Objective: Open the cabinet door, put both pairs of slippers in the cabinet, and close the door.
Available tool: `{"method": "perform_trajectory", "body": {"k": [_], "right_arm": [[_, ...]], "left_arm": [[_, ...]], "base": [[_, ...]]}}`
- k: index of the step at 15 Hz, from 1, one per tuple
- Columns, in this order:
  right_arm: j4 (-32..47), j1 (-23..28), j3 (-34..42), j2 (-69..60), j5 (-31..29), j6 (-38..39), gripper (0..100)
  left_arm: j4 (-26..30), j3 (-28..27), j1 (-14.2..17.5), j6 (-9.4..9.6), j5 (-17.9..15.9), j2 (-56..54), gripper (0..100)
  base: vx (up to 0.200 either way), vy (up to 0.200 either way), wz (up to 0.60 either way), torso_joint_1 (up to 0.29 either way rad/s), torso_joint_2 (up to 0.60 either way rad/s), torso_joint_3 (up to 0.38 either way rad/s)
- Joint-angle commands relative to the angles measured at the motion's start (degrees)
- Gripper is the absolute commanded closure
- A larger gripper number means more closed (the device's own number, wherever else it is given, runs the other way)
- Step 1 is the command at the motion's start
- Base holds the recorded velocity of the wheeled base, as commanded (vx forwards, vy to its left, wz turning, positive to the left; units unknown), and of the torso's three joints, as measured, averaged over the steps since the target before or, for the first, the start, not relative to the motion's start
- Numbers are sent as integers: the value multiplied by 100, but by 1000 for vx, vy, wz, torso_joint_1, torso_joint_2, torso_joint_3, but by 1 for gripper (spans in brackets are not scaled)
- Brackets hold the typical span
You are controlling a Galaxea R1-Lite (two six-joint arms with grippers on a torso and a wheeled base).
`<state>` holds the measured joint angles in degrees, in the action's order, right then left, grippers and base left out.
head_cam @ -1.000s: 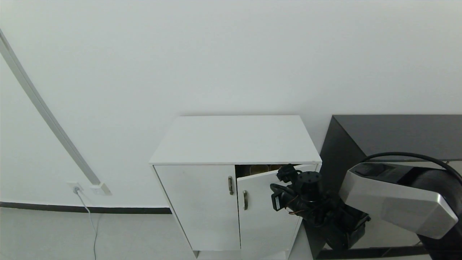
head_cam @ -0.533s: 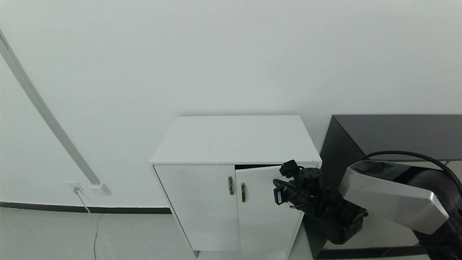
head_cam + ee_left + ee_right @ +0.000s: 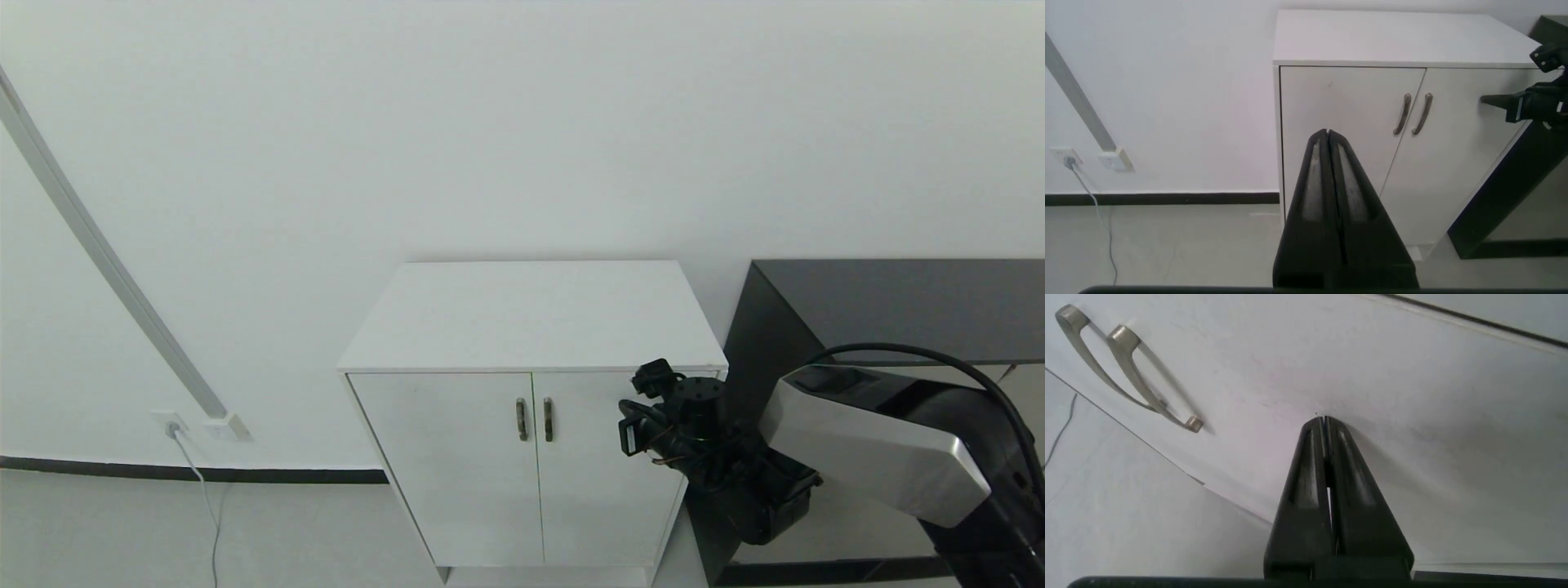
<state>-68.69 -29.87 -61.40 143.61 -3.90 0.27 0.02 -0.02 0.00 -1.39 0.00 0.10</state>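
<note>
Head view showed the white cabinet [image 3: 531,318] against the wall, both doors shut. The right gripper [image 3: 1324,423], jaws together, touched its tip to the right door [image 3: 600,490]. The left gripper [image 3: 1328,135], jaws together, hung well back from it. A black sideboard [image 3: 898,302] stood just beside the cabinet.

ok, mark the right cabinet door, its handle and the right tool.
right cabinet door [image 3: 596,498]: head view, bare lower panel.
handle [image 3: 548,420]: head view, middle of the bar.
right tool [image 3: 1325,423]: right wrist view, at the closed fingertips.

No readable text (nor any numbers).
</note>
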Motion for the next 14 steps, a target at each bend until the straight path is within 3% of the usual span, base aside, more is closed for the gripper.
{"method": "perform_trajectory", "body": {"k": [1,9,14], "right_arm": [[-4,-2,-21,27,3,0,100],[-12,42,-73,106,-14,0,100],[-338,-2,559,-149,-14,8,100]], "left_arm": [[-2,2,0,-2,0,-1,100],[-2,2,0,-2,9,-1,100],[-2,2,0,-10,26,-1,100]], "base": [[0,0,0,0,0,0],[0,0,0,0,0,0],[0,0,0,0,0,0]]}}
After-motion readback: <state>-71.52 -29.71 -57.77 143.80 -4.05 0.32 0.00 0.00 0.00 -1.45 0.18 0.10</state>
